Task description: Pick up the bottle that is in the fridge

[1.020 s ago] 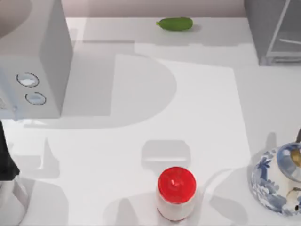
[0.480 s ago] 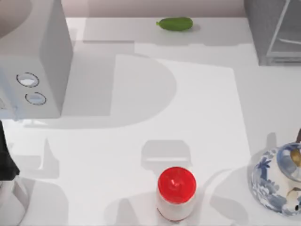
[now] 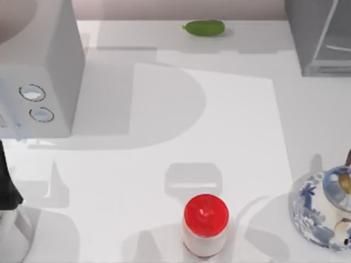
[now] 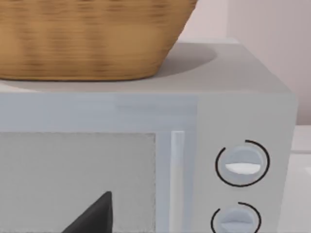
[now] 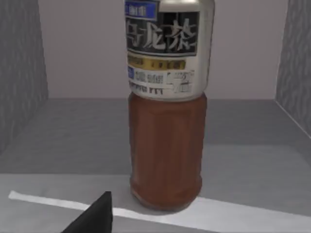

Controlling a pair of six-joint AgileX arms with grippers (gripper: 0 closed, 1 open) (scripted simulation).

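The table (image 3: 236, 142) spreads white under me. At its left edge stands the pale grey box with two dials (image 3: 44, 71), cut off by the frame; my left wrist camera faces its front (image 4: 146, 160) close up, with a woven basket (image 4: 87, 39) on top, its upper part out of frame. The fridge (image 3: 318, 35) sits at the far right corner, partly cropped. My right wrist camera looks into it at the bottle (image 5: 166, 102), upright on the grey floor inside, brown liquid below a printed label, cap cut off. One dark fingertip of the right gripper (image 5: 95, 216) shows near the bottle, apart from it; I cannot tell whether that hand is spread or closed. Likewise the left gripper (image 4: 92, 218). A blue-and-white teapot (image 3: 323, 211), a red-capped jar (image 3: 205, 224) and a green cucumber (image 3: 204, 28) remain.
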